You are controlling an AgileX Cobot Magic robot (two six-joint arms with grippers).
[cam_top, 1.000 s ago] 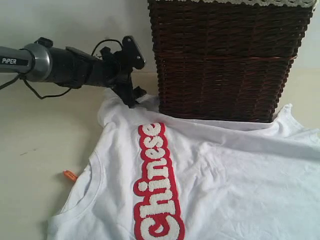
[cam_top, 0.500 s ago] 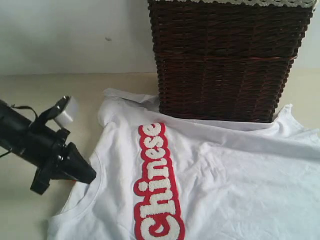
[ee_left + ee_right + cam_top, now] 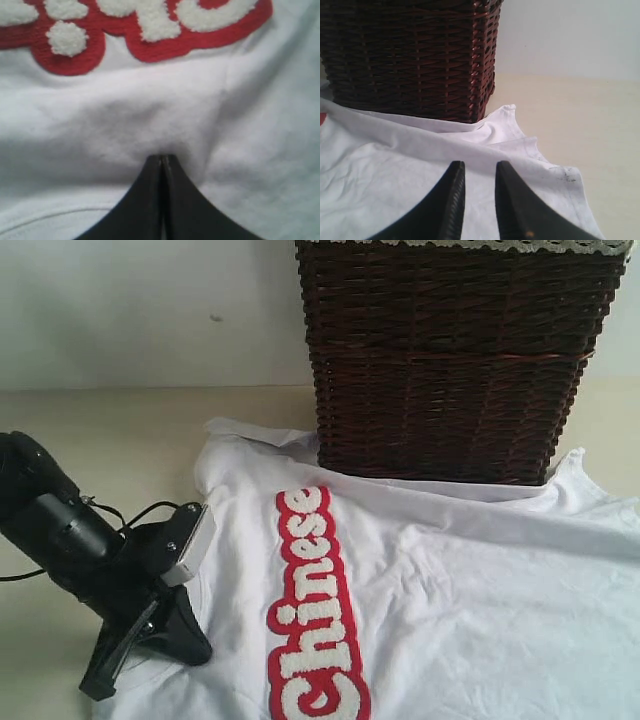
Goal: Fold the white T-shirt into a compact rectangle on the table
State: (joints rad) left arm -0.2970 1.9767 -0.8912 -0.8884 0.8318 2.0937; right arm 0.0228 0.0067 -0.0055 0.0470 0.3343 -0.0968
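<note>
Left gripper [image 3: 161,159] clamped shut on white T-shirt [image 3: 450,580] fabric by the collar, lower left; right gripper [image 3: 476,168] jaws parted, empty; shirt spread on table [image 3: 90,440], lower-center frame.

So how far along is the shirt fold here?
Done: nothing; the white T-shirt lies spread on the table, unfolded, its edge against the basket. In hand: the left gripper is shut on cloth beside the lettering. The right gripper hangs open over the shirt. Left: every fold.
</note>
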